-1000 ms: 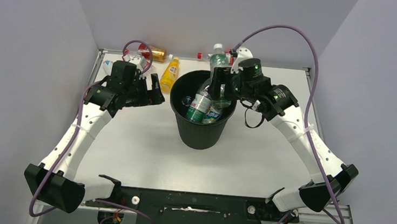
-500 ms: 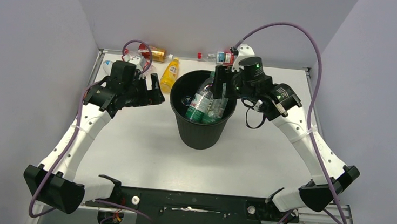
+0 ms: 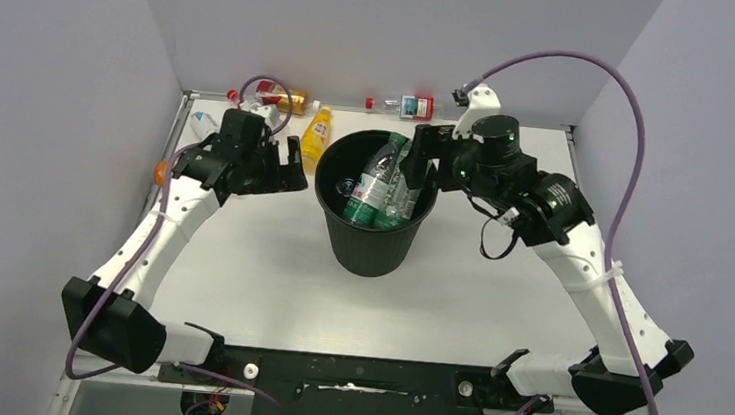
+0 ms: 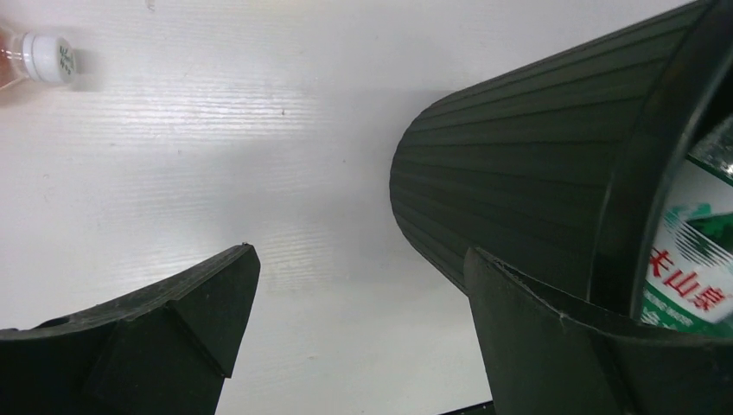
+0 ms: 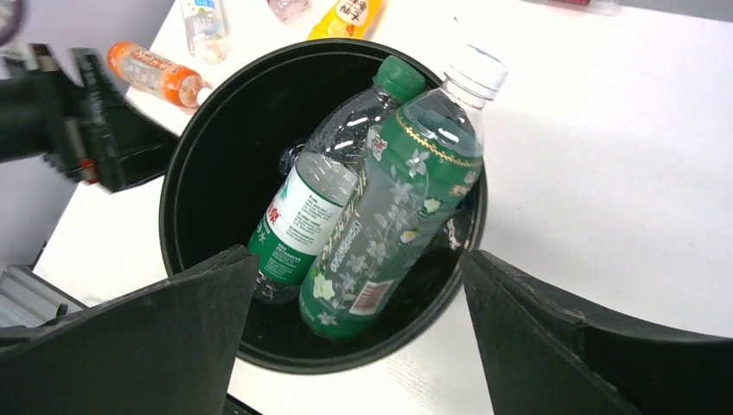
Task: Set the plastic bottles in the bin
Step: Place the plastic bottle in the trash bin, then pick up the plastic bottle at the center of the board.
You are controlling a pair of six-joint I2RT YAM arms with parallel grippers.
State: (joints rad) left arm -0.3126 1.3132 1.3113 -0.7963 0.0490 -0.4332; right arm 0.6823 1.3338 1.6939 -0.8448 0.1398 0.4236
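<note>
The black bin [image 3: 327, 192] stands mid-table and holds several bottles. A green-capped, green-labelled bottle [image 5: 302, 216] and a white-capped green flowered bottle [image 5: 398, 194] lean inside it. My right gripper [image 3: 416, 162] is open and empty just above the bin's right rim [image 5: 432, 320]; in its own view it [image 5: 356, 258] looks down into the bin. My left gripper [image 3: 292, 166] is open and empty left of the bin, whose ribbed wall [image 4: 536, 164] fills the right side of its view, jaws [image 4: 359, 252] wide apart. On the table lie a yellow bottle [image 3: 316, 135], an amber one [image 3: 290, 98] and a red-labelled clear one [image 3: 405, 104].
An orange bottle [image 5: 156, 71] and a blue-white labelled one [image 5: 206, 22] lie at the far left near the left arm. A white bottle cap [image 4: 47, 56] shows on the table in the left wrist view. Grey walls close in the back and sides.
My right gripper let go of the green flowered bottle, which dropped into the bin. The right arm drew back to the right. The left arm shifted slightly toward the back.
</note>
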